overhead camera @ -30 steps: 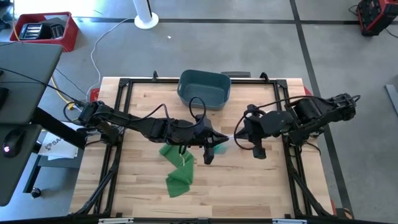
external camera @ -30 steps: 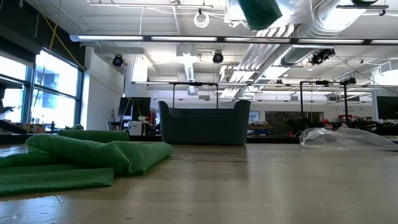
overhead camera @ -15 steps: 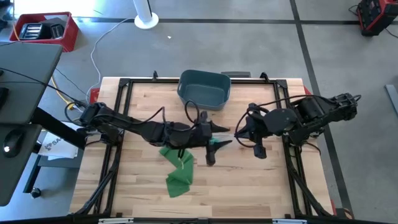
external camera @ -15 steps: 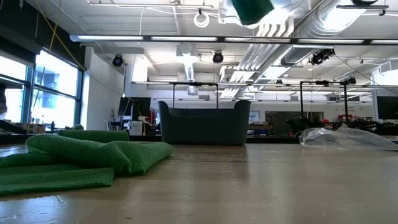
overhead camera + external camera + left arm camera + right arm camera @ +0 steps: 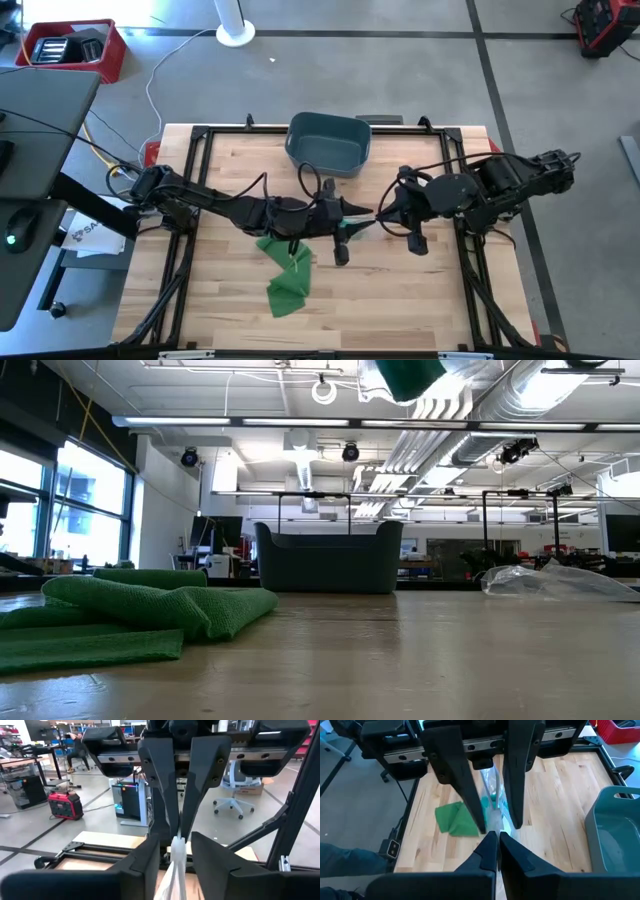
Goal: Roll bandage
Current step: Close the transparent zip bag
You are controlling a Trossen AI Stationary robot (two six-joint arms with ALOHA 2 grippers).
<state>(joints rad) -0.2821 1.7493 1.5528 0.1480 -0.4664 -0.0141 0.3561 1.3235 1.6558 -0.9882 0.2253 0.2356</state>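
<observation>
A green bandage (image 5: pixel 286 272) lies loosely folded on the wood table, left of centre; the low view shows its folds (image 5: pixel 150 605) resting flat. Above the table's middle hangs a clear plastic wrapper with something green inside (image 5: pixel 491 805), seen at the low view's top edge (image 5: pixel 408 374). My right gripper (image 5: pixel 383 213) is shut on it. My left gripper (image 5: pixel 352 218) faces it, level and open, one finger on either side of the wrapper (image 5: pixel 175 862). My right gripper pinches the clear wrapper's upper edge (image 5: pixel 493 825) between its two fingertips, coming slanting down from the table's right. The wrapper hangs below the fingers, clear of the table. Whether my left gripper's fingers (image 5: pixel 150 860) touch the wrapper I cannot tell.
A grey-blue bin (image 5: pixel 296 150) stands at the table's far middle. Crumpled clear plastic (image 5: pixel 555 580) lies on the table at the low view's right. A black frame (image 5: pixel 190 200) runs along the table's edges.
My left gripper has opened from shut, then narrowed partway, and its wrist has rolled. It stays beside the right gripper. The wrapper stays hanging from the right gripper, well above the table.
</observation>
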